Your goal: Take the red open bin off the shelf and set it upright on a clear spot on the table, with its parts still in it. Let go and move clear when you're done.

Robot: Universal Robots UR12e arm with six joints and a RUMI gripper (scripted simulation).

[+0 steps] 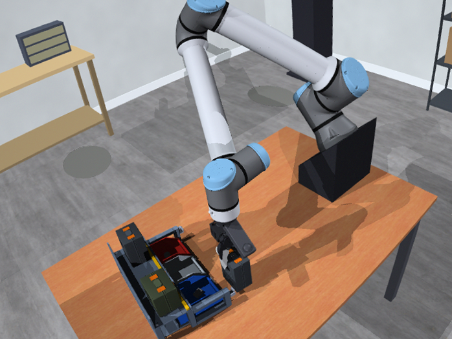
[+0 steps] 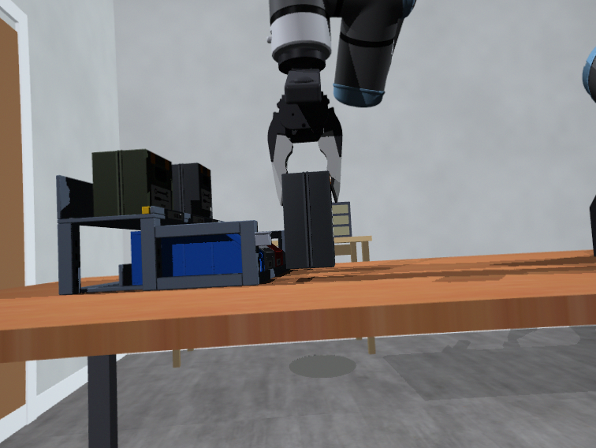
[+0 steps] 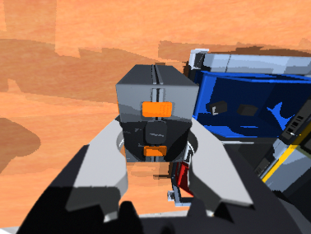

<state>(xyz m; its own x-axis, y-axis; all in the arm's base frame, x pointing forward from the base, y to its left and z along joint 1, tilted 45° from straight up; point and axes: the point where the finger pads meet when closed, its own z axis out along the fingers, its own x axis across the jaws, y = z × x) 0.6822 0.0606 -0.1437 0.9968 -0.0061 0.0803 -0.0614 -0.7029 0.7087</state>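
The red open bin (image 1: pixel 171 248) (image 3: pixel 181 178) sits on the lower level of the grey shelf (image 1: pixel 209 299) (image 2: pixel 202 229), at its far end, with a dark part in it. Only a sliver of it shows in the exterior view (image 2: pixel 276 255). My gripper (image 1: pixel 229 258) (image 2: pixel 307 188) (image 3: pixel 155 114) is shut on a dark grey case with orange latches (image 1: pixel 239 275) (image 2: pixel 308 221) (image 3: pixel 156 95). It holds the case upright, bottom at or just above the table (image 1: pixel 341 231) (image 2: pixel 337 298), right in front of the shelf near the blue bin (image 1: pixel 195 288) (image 3: pixel 247 107).
A grey bin (image 1: pixel 184 266) sits between the red and blue bins. An olive case (image 1: pixel 160 292) (image 2: pixel 120 183) and another dark case (image 1: pixel 130 242) (image 2: pixel 192 185) stand on the shelf's top level. The arm's black base (image 1: pixel 337 164) is at the table's far right.
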